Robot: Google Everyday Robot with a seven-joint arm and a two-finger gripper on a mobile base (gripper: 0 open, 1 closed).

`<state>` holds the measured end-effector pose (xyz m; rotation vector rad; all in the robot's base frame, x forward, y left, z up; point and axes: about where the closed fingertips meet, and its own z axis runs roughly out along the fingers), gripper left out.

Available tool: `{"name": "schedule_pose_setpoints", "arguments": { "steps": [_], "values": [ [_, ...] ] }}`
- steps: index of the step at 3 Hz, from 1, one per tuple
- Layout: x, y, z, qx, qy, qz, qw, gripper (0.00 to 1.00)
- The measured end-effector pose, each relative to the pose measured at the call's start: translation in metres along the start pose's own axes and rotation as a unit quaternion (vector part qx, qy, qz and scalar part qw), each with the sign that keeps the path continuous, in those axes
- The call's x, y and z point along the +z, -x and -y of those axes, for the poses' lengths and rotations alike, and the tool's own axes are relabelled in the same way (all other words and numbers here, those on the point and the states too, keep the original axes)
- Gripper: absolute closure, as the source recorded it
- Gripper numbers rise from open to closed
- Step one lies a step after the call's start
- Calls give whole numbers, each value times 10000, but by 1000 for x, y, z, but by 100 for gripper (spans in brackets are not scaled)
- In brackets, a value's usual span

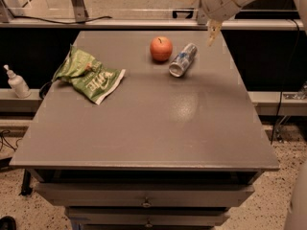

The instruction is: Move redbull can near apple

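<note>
The slim silver-and-blue redbull can point(183, 60) lies on its side toward the far right corner of the grey bench point(168, 128). It is just right of the round red-orange apple point(161, 48). The gripper point(192, 13) hangs above the far edge, fingers spread, holding nothing. A crumpled green snack bag point(88, 74) lies near the left edge.

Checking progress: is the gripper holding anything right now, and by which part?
Nothing is held. The gripper hangs open, clear of the redbull can, which lies on its side beside the apple.
</note>
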<state>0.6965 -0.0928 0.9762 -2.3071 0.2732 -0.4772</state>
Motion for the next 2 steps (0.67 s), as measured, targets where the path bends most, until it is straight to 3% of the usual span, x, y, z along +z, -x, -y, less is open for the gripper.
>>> {"name": "schedule_pose_setpoints", "arguments": {
  "steps": [1,2],
  "values": [
    [-52,1,-2,22,-102,-381,9992,0],
    [-62,1,-7,52,-88,-456,9989,0]
  ]
}}
